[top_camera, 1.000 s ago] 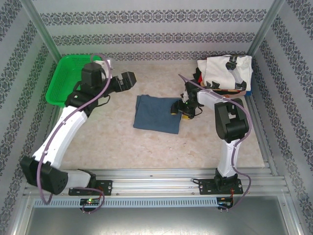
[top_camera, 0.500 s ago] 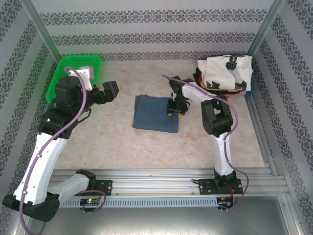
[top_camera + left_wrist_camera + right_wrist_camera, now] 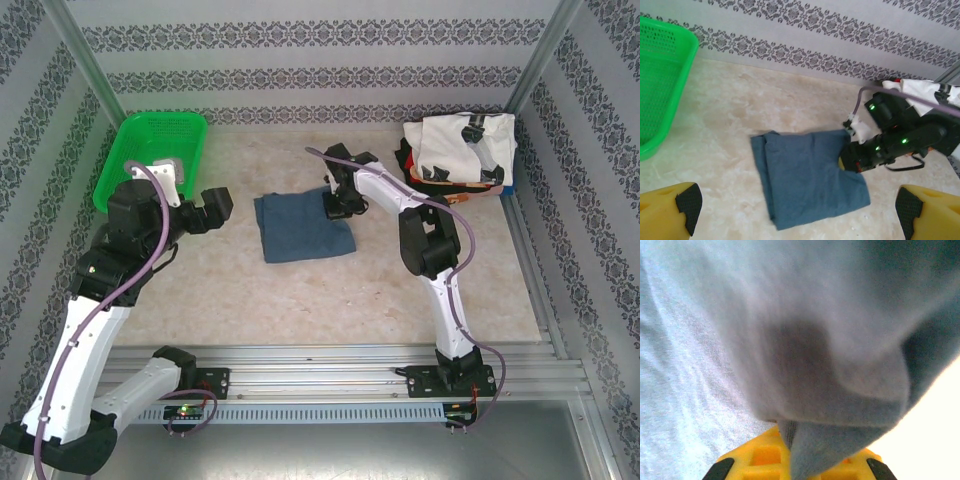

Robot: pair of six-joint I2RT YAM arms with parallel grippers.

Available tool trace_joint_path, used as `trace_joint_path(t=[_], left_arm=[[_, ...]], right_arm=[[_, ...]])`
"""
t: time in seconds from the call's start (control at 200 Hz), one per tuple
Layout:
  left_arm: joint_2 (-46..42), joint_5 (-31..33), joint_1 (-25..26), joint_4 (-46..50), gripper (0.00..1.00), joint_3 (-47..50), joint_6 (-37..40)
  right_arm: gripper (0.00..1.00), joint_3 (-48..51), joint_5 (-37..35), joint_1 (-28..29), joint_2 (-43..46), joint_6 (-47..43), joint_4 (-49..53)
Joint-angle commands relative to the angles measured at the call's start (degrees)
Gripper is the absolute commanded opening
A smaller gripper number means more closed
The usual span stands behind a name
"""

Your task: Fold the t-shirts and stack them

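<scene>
1. Where the beige marbled table [image 3: 300, 300] runs out to the patterned walls, it carries everything noted here. Both arms reach over it from the near edge.
2. Green mesh basket [image 3: 160, 135]: far left corner, just behind the left arm's wrist.
3. Pile of t-shirts [image 3: 465, 145]: far right corner. A white one with black-and-orange print lies on top, with red and black cloth showing at its left edge.
4. Slate-blue t-shirt [image 3: 300, 228]: mid-table, folded to a rough rectangle, lying between the two grippers. It is well apart from both pile and basket.
5. Right gripper [image 3: 335, 203]: at the shirt's right edge, near the far corner, fingers pressed together on the cloth.
6. Left gripper [image 3: 215, 208]: hovers left of the shirt, near it but apart from it. Jaws are spread wide with nothing between them.
7. The left wrist view adds a low look across the table. Its yellow fingers with black pads [image 3: 687, 202] sit at the two bottom corners, far apart. The slate-blue t-shirt [image 3: 805, 175] lies beyond them on the table. The right gripper [image 3: 852, 160] bites into the shirt's right edge, where the cloth pulls into a notch.
8. The right wrist view adds the close detail. Blue cloth [image 3: 740, 340] bunches over the lens, and a fold of it runs down between the yellow fingertips of the right gripper [image 3: 795, 460], pinched there.
</scene>
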State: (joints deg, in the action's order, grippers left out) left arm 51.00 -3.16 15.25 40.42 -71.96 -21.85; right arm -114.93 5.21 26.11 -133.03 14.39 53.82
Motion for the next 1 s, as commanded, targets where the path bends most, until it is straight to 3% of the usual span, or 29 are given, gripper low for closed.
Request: trace_joint_path(t=[0.0, 0.18, 0.4, 0.994], left_arm=[[-0.97, 2.10, -0.66, 0.57, 1.00, 1.63, 0.67], [-1.17, 3.08, -0.69, -1.76, 1.00, 4.68, 0.95], [-2.14, 0.94, -0.73, -10.06, 1.00, 8.92, 0.49], [-2.40, 4.47, -0.70, -13.25, 1.00, 10.81, 3.82]], right_arm=[[0.00, -4.26, -10.87, -0.92, 2.35, -6.61, 3.20], [0.00, -8.64, -22.51, -3.26, 4.07, -15.85, 2.13], [0.00, -16.92, -29.88, -8.23, 1.78, -22.97, 0.77], [0.00, -24.30, -33.27, -15.55, 3.04, -31.73, -8.82]])
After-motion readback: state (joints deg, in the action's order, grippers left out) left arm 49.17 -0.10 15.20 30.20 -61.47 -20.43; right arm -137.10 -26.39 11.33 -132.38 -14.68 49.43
